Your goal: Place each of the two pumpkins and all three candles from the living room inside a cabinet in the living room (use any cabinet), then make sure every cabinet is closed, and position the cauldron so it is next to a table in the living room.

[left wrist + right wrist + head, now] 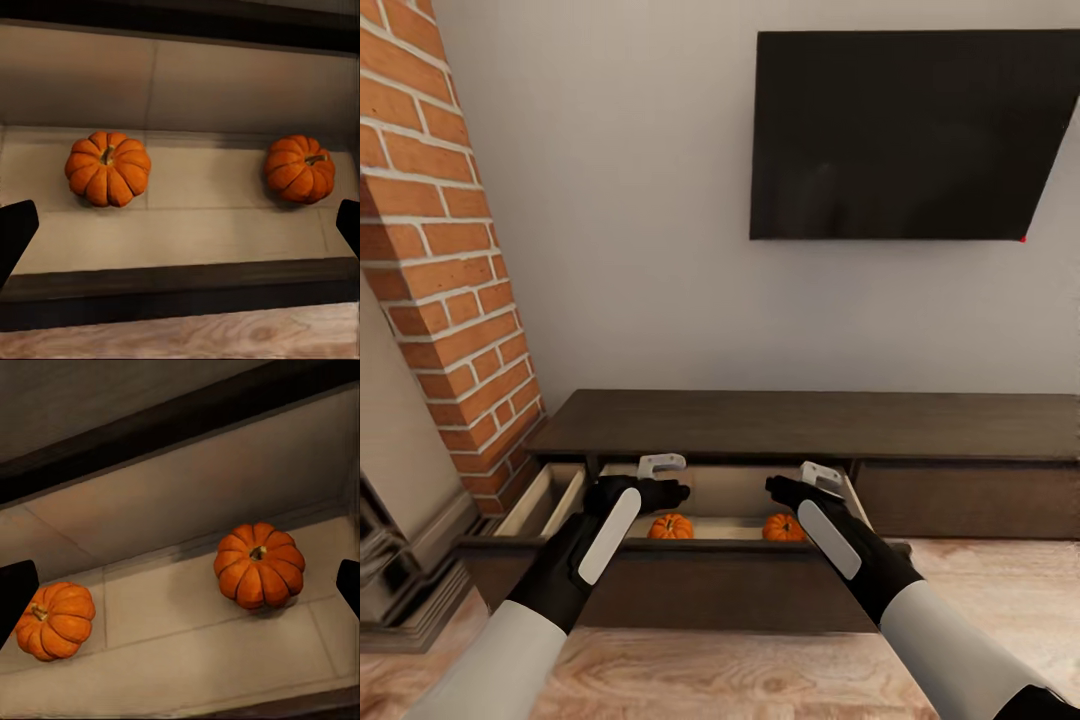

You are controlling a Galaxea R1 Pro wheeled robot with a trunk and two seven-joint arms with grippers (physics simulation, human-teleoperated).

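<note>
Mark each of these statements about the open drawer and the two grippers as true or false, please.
1. Two pumpkins, the left pumpkin and the right pumpkin, lie in the open drawer. True.
2. The pumpkins touch each other. False: bare drawer floor separates them.
3. The left gripper holds a pumpkin. False: it is open and empty above the drawer.
4. The right gripper is open too. True.
5. A candle stands between the pumpkins. False: nothing stands there.

- Both forearms are white and smooth, turning matte black toward the wrists.
- Each black wrist carries a long pale grey oval panel.
- The left gripper [662, 466] and right gripper [821, 474] have light grey fingers with rounded ends.
</note>
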